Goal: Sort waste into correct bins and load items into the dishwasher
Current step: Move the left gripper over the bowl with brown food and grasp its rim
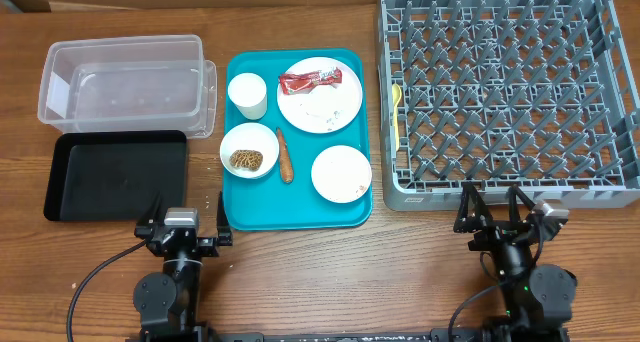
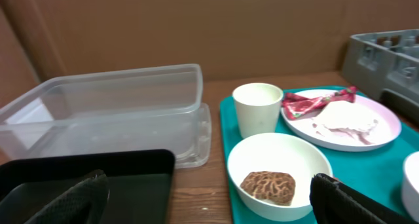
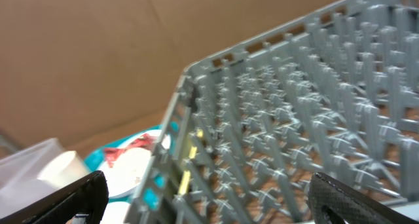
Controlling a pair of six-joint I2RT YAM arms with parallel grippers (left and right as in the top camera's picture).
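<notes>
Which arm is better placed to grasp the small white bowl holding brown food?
Left. The open left gripper is beside the near left corner of the teal plastic tray, close to the small white bowl. The open right gripper is in front of the grey dishwasher rack, farther away.

Everything sits on a brown wood table (image 1: 300,272), with darker grain streaks running left to right along the top. Behind the far edge there's just plain brown cardboard (image 2: 196,27) standing up as a back wall, and both wrist views show a seam slanting across it. Can't see any floor or windows from these angles. Light is soft and even, no hard shadows, slight sheen on the wood
</notes>
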